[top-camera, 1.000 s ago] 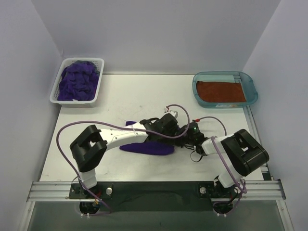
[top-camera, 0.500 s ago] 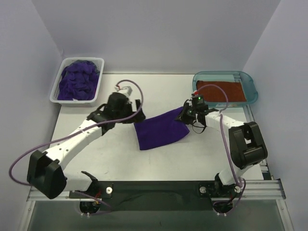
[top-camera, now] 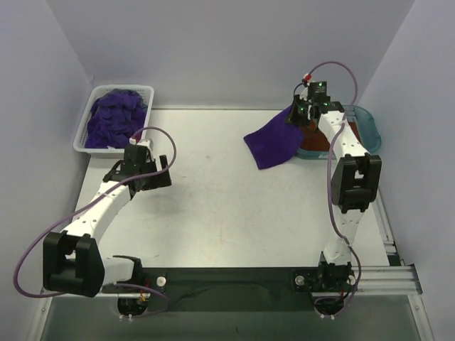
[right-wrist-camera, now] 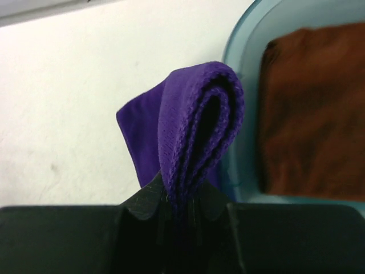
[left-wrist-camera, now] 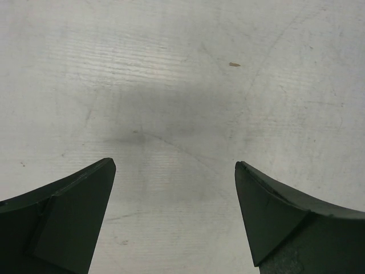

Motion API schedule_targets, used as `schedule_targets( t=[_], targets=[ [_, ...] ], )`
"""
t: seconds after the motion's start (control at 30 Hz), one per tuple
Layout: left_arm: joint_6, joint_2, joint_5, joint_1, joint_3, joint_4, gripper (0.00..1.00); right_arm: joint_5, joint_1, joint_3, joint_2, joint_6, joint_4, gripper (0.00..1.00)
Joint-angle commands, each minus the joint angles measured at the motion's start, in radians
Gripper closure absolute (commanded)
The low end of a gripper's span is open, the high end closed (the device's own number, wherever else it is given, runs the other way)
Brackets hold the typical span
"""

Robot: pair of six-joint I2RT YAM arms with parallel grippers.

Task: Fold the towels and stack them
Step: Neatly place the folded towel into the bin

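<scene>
A folded purple towel [top-camera: 274,142] hangs in the air at the back right, beside the teal tray [top-camera: 371,126]. My right gripper [top-camera: 301,116] is shut on its upper corner; in the right wrist view the folded towel [right-wrist-camera: 197,134] is pinched in my right gripper [right-wrist-camera: 181,197]. A rust-orange towel [right-wrist-camera: 311,131] lies flat in the tray [right-wrist-camera: 246,51], partly hidden by the arm in the top view. More purple towels [top-camera: 114,117] are heaped in the white basket [top-camera: 148,92]. My left gripper [top-camera: 149,179] stands open over bare table, my left gripper [left-wrist-camera: 175,171] holding nothing.
The basket sits at the back left corner, the tray at the back right corner. White walls close in the table on three sides. The left arm stretches along the left part of the table [top-camera: 213,206]; the right arm reaches far back along the right edge.
My left gripper opened wider and drew back to the left. My right gripper lifted the towel off the table middle and carried it back right toward the tray.
</scene>
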Motion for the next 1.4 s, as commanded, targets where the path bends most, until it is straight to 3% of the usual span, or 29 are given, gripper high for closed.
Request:
schedule_targets(
  t=[0.0,0.23,0.53,1.37],
  targets=[
    [0.023,0.024,0.020,0.035,0.020,0.028,0.03,0.037,-0.047,0.152,0.063,-0.125,-0.134,1.00],
    [0.023,0.100,0.020,0.044,0.025,0.028,0.02,0.138,-0.130,0.255,0.101,-0.236,-0.136,1.00],
    [0.033,0.145,0.011,0.046,0.025,0.025,0.03,0.139,-0.202,0.370,0.195,-0.257,-0.127,1.00],
    [0.038,0.218,0.020,0.046,0.034,0.018,0.02,0.263,-0.268,0.392,0.215,-0.346,-0.078,1.00]
  ],
)
